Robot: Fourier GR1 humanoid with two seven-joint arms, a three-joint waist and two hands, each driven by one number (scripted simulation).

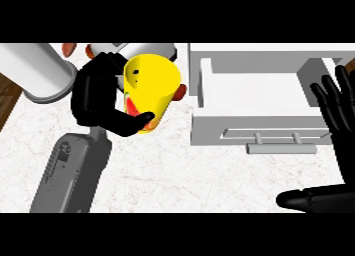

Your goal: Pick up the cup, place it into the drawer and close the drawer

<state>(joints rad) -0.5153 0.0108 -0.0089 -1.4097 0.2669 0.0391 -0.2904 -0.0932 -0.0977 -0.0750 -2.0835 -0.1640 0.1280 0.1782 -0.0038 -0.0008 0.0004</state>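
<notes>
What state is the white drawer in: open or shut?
Open: the white drawer sits pulled out, its interior visible from above.

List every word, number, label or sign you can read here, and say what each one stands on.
No readable text anywhere.
Cup, held in the left hand: dark dots and a red-and-green print near one end, no letters.
Left forearm: small dark marks on the grey casing, too small to read.
Drawer: plain white, no label.
</notes>
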